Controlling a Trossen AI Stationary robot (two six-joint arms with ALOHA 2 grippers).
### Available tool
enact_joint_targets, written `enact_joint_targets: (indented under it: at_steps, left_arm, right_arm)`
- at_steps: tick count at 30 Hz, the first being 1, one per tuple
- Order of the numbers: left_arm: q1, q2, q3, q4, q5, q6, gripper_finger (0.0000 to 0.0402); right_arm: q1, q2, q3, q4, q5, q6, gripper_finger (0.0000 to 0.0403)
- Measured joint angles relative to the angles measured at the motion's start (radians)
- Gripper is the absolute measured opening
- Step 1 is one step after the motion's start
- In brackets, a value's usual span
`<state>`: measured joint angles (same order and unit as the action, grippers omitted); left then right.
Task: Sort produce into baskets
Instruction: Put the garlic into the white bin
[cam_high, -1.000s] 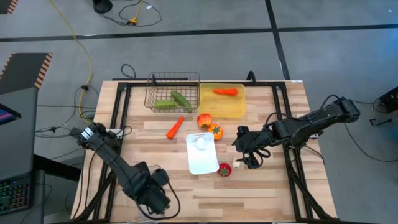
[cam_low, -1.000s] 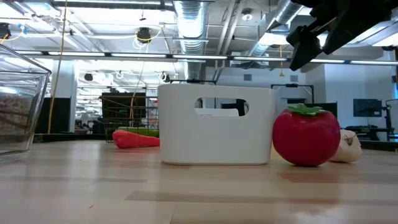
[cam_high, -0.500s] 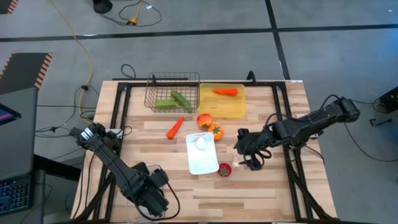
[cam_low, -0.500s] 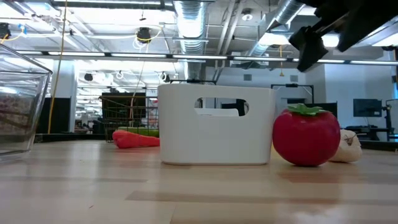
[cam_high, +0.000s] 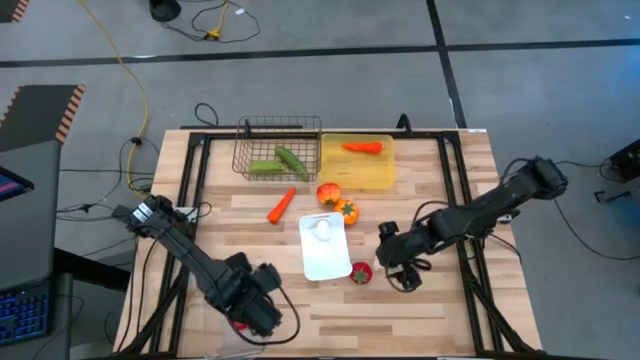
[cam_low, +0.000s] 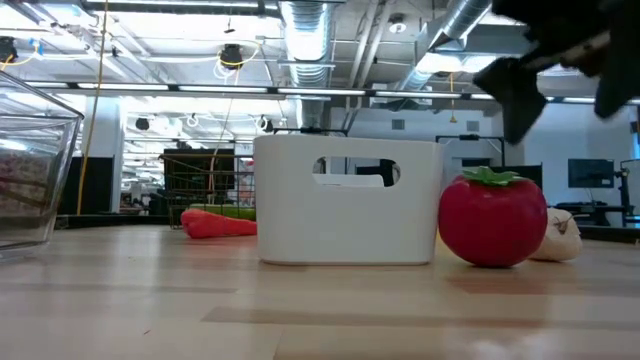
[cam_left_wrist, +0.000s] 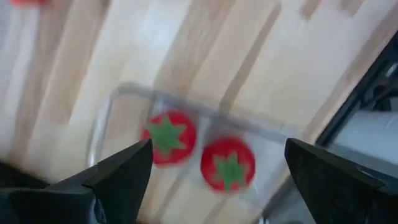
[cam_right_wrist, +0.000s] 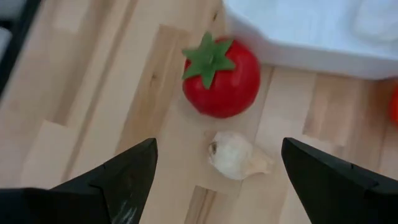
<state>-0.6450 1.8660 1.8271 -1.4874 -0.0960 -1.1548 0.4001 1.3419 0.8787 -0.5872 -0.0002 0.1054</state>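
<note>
Right wrist view showed the right gripper (cam_right_wrist: 214, 186) spread wide and empty, its two dark fingers either side of a white garlic bulb (cam_right_wrist: 238, 155) lying on the bare wood, with nothing touching it. Just beside the bulb sat a red tomato (cam_right_wrist: 221, 76) with a green leafy top, close against the edge of the white tray (cam_right_wrist: 298, 37).

From the left wrist camera, the left gripper (cam_left_wrist: 214, 186) was likewise spread wide with nothing between its fingers, poised over the clear plastic tub (cam_left_wrist: 118, 99), which held two red tomatoes (cam_left_wrist: 168, 135) side by side.

Seen from above, the white tray (cam_high: 325, 255) carried one garlic bulb (cam_high: 322, 228). The wire basket (cam_high: 250, 150) at the far edge held two green cucumbers (cam_high: 280, 161), and the yellow tray (cam_high: 360, 172) next to it held one carrot (cam_high: 363, 148). A second carrot (cam_high: 281, 205) lay loose on the table (cam_high: 470, 170), and two orange-red peppers (cam_high: 337, 200) sat between the yellow tray and the white one.

The right arm reached in from the right edge, stretched low toward the table's middle. The left arm was stretched out over the near left part of the table.
</note>
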Motion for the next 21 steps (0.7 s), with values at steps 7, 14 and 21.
enact_joint_targets:
  at_steps: [7,14,21]
  left_arm:
    - [0.069,0.0,0.0,0.079,-0.106,0.157,0.0351]
    - [0.121,0.0,0.0,0.098,-0.122,0.253,0.0351]
    - [0.155,0.0,0.0,0.129,-0.185,0.318,0.0351]
  right_arm:
    - [0.002,0.155,0.0,0.02,0.007,0.002,0.0372]
    - [0.001,0.247,0.0,0.027,0.122,0.003,0.0363]
    - [0.001,0.324,0.001,0.029,0.105,0.002,0.03]
